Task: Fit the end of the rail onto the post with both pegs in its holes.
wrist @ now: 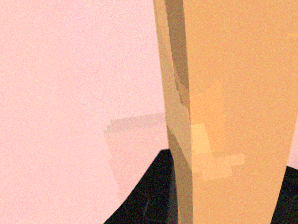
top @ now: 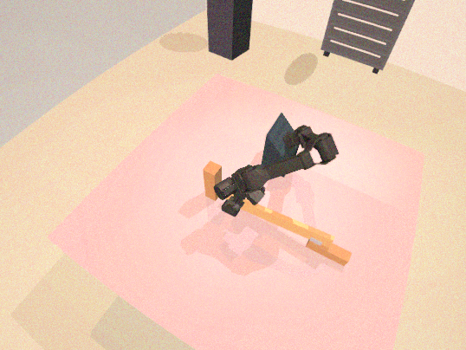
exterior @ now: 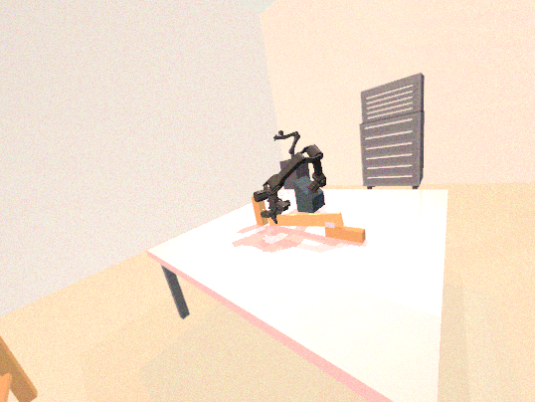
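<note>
The long wooden rail (top: 286,223) (exterior: 313,219) (wrist: 233,96) runs from the low footboard block (top: 335,253) (exterior: 348,233) towards the short wooden post (top: 212,178) (exterior: 258,209). Its far end lies at the grey bracket (top: 315,243) (exterior: 330,225). My gripper (top: 242,201) (exterior: 272,216) is shut on the rail near its near end, one dark finger on each side. That end sits low, just in front of the post and apart from it. The arm hides the pegs and the holes in the rail's end.
The arm's blue-grey base block (top: 277,139) (exterior: 308,199) stands behind the rail on the pink table (top: 108,243) (exterior: 348,299). A dark pillar (top: 229,26) and a grey drawer cabinet (top: 368,30) (exterior: 393,134) stand on the floor beyond the table.
</note>
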Controlling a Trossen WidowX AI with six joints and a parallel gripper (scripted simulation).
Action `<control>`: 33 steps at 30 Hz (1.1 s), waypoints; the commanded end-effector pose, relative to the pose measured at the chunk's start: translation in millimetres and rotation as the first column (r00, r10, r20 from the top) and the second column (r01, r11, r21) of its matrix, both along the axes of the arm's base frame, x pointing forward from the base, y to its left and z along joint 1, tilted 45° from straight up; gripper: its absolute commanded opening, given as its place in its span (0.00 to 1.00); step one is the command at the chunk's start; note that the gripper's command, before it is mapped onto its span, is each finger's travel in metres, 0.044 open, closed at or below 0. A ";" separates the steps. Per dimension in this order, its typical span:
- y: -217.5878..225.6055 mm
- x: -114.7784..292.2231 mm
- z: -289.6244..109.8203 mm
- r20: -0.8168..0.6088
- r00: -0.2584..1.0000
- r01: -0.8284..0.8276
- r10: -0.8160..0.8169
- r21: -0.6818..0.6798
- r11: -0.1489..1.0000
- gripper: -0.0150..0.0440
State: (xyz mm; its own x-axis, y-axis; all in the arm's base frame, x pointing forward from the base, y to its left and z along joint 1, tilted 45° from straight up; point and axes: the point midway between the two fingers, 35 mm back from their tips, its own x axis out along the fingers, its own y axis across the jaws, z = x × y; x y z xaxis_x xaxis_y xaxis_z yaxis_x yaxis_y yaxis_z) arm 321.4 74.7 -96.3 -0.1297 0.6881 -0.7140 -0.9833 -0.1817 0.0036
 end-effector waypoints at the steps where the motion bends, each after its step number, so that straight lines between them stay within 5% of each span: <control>1: -0.5 0.2 0.5 0.001 1.000 0.001 -0.001 0.004 1.000 0.25; 33: -10.9 6.8 11.8 0.001 1.000 0.001 -0.001 0.003 1.000 0.25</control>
